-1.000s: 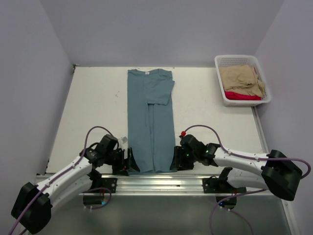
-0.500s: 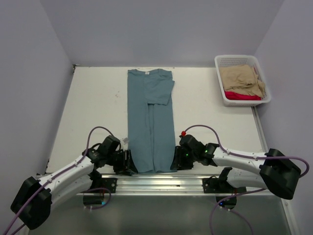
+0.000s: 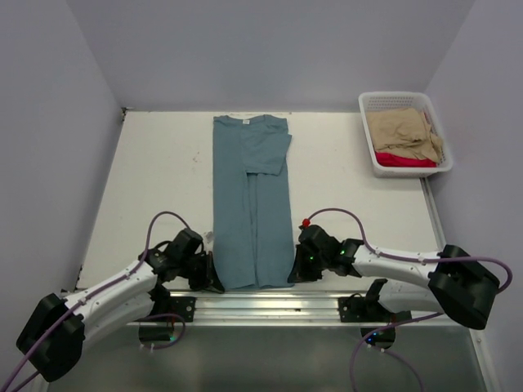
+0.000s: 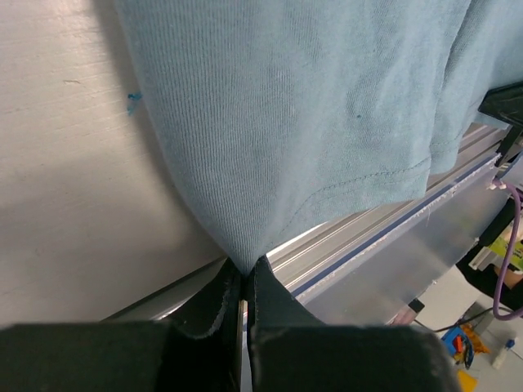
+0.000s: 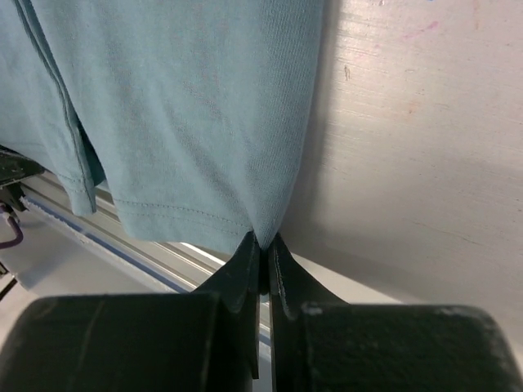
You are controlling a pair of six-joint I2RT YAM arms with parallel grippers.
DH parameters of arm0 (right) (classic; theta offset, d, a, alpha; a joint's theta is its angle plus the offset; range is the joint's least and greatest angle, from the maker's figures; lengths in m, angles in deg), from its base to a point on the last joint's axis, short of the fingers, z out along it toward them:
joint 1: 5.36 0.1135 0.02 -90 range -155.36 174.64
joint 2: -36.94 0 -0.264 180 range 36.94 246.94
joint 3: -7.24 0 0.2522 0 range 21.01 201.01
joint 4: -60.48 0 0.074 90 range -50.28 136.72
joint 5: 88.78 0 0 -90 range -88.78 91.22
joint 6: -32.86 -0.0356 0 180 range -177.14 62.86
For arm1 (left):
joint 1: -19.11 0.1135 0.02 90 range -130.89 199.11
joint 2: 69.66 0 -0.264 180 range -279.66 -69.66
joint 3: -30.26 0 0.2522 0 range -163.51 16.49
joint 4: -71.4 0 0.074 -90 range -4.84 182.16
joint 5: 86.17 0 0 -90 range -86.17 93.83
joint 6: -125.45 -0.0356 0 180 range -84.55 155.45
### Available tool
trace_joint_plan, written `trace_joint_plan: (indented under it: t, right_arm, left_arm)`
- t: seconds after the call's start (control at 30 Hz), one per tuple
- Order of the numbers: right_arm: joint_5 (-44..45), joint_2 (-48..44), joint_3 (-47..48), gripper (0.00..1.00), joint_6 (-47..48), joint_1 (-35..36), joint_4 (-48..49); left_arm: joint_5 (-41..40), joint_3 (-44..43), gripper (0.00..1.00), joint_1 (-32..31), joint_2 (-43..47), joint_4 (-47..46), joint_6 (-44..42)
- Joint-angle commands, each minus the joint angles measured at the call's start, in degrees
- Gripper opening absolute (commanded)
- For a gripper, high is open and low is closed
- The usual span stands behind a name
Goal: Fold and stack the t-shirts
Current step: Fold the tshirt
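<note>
Left claw (image 3: 214, 279) sits at the near-left corner of the teal t-shirt (image 3: 252, 204), low on the tabletop (image 3: 155, 180). It is clenched on that hem corner. In the left wrist view the 2 fingers (image 4: 214, 304) are pressed together and the fabric pulls to a point between them, just above the metal rail (image 4: 359, 237).

The teal t-shirt lies flat mid-tabletop as 1 long narrow strip. The collar is at the far end, the hem is at the near edge by the rail (image 3: 261, 300), and a sleeve is folded in on the upper right side.

Right claw (image 3: 292, 273) is at the near-right hem corner, also clenched on the teal t-shirt. In the right wrist view the cloth corner is pinched tight at the closed tips (image 5: 264, 249), and the stitched hem runs off to the left.

Far right, a white mesh basket (image 3: 406, 171) sits at the back corner, well apart from the teal t-shirt. Inside it a crumpled tan t-shirt (image 3: 400, 131) lies on top of a red t-shirt (image 3: 404, 160), and only the near edge of the red one shows.
</note>
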Motion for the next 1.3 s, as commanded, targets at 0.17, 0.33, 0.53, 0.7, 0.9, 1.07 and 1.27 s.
trace_joint_plan:
  t: [0.17, 0.33, 0.53, 0.7, 0.9, 1.07, 1.27]
  right_arm:
    - [2.5, -3.1, -0.6, 0.0, 1.1, 0.3, -2.4]
    - [3.2, -4.1, 1.2, 0.0, 2.6, 0.3, -3.5]
    - [5.3, -4.4, 5.6, 0.0, 6.2, 0.3, -6.3]
    - [11.9, -4.5, 12.2, 0.0, 11.4, 0.1, -12.7]
    - [16.6, -1.4, 18.8, 0.0, 16.3, -2.0, -15.1]
    - [18.9, 2.0, 22.1, 0.0, 19.7, -4.2, -14.8]
    - [21.3, 8.4, 25.2, 0.0, 23.0, -7.3, -12.6]
  left_arm:
    - [-7.1, -6.7, 0.0, -1.4, 2.5, 9.1, -1.7]
    - [-7.8, -10.4, 0.0, -1.6, 2.6, 9.3, -1.8]
    - [-10.5, -14.1, 0.0, -1.6, 0.1, 7.9, -4.3]
    - [-15.6, -17.1, 0.0, -1.6, -2.2, 6.4, -7.8]
    - [-20.2, -21.6, 0.0, -1.6, -6.4, 3.2, -11.7]
    - [-26.8, -25.8, 0.0, -1.4, -10.8, 1.9, -15.1]
    - [-31.4, -27.8, 0.0, -0.1, -15.5, -2.6, -17.3]
